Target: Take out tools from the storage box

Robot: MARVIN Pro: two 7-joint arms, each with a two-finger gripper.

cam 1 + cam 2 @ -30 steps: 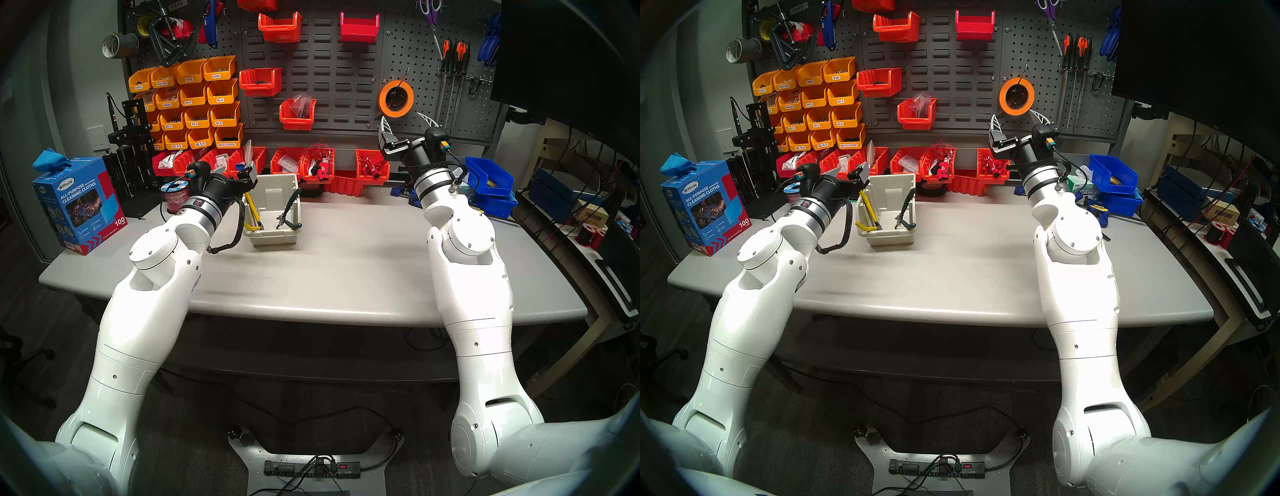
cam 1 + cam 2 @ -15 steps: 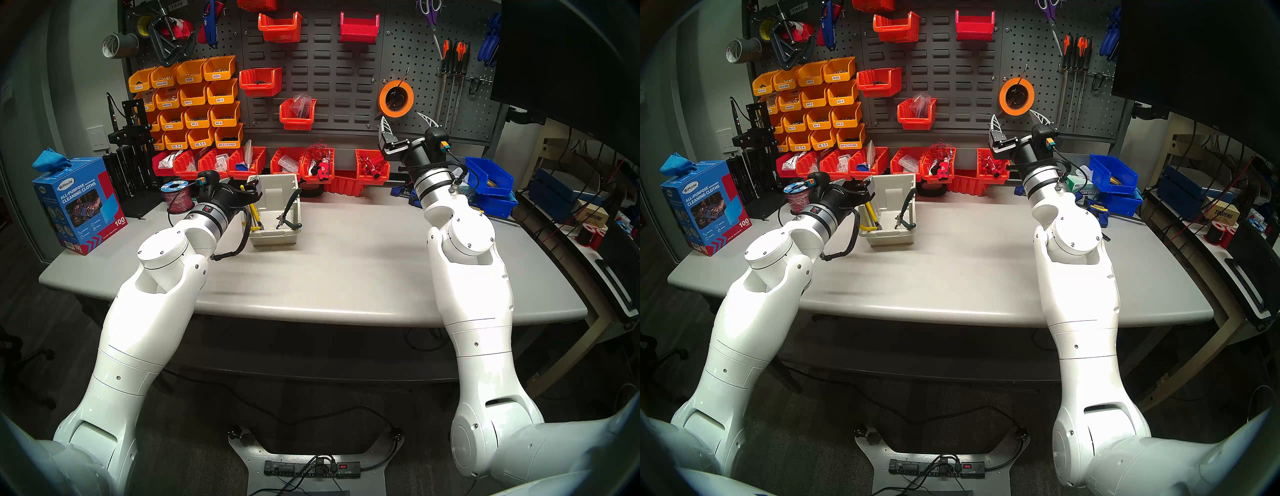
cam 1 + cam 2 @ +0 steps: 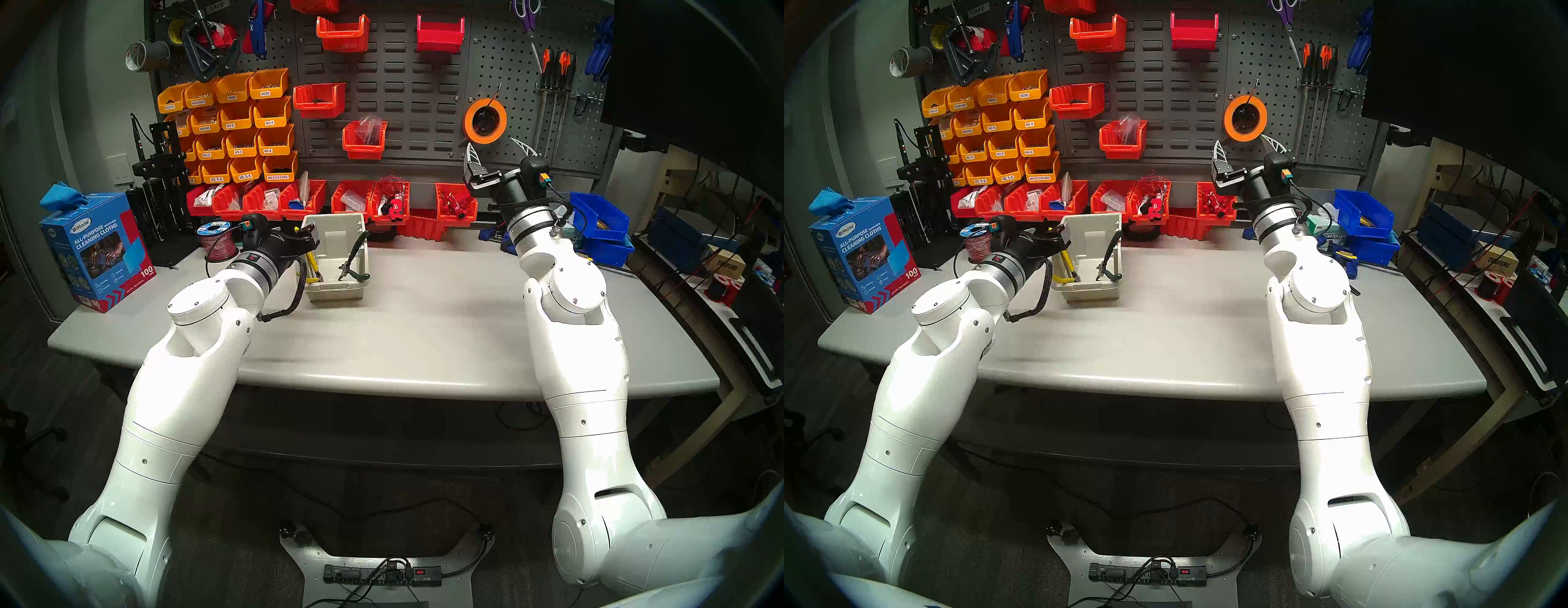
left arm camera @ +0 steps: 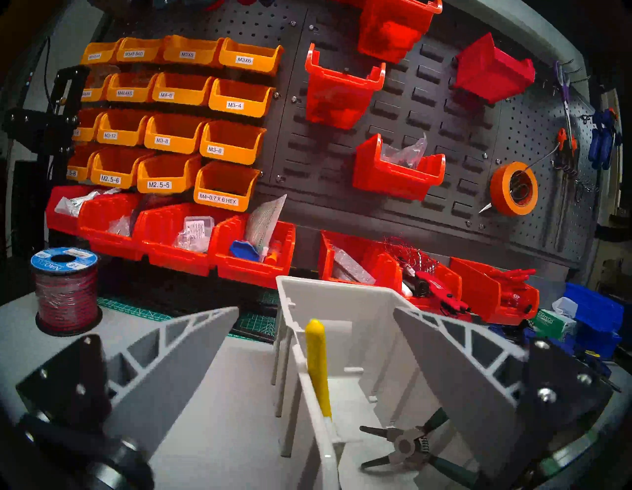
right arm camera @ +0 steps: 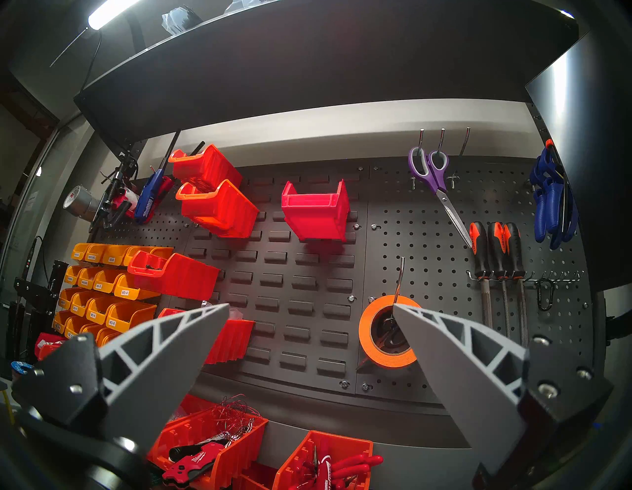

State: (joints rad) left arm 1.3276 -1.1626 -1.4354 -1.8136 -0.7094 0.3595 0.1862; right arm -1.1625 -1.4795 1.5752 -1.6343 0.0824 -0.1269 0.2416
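Observation:
The off-white storage box stands on the grey table, left of centre. The yellow-handled pliers lean against its left inner wall. The green-handled pliers lean against its right wall, jaws down. My left gripper is open at the box's upper left rim. In the left wrist view its fingers straddle the box's left wall and the yellow handle, with the green pliers by the right finger. My right gripper is open and empty, raised high at the right, facing the pegboard.
A row of red bins lines the table's back edge just behind the box. A wire spool and a blue cleaning-cloth box stand to the left. Blue bins sit at the back right.
My left arm has moved down, bringing its open gripper from above the box's left side to the rim around the yellow handle. The right arm has not moved.

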